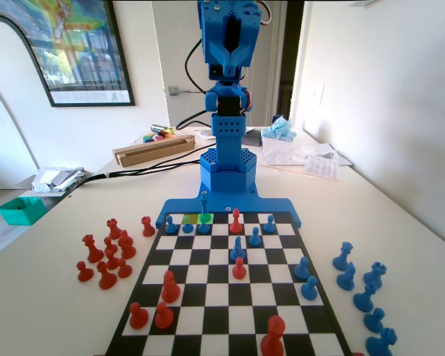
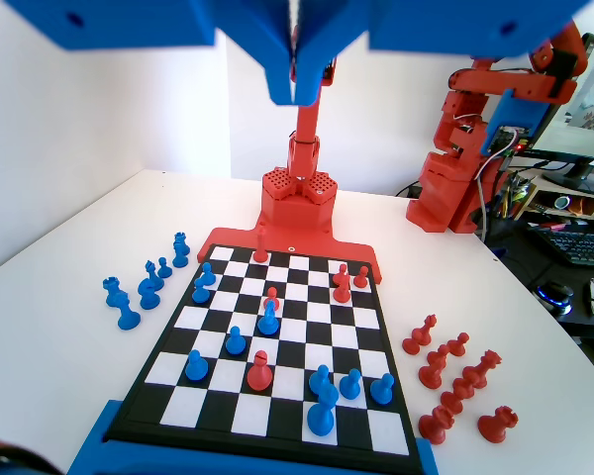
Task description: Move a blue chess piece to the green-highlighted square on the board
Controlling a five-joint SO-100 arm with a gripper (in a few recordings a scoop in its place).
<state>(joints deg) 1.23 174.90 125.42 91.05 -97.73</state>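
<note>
Hanging high, gripper (image 2: 295,89) closed, empty.
Piece (image 1: 204,209) stands upright on green square (image 1: 205,219), upper centre, far below it.

The pale table (image 1: 52,297) carries the board (image 1: 230,285), captured red pieces (image 1: 107,256) at its left in the fixed view, captured blue pieces (image 1: 363,293) right, and a green tray (image 1: 21,210).

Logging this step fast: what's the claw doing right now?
Claw: shut, holding nothing, raised high above the board.
</note>
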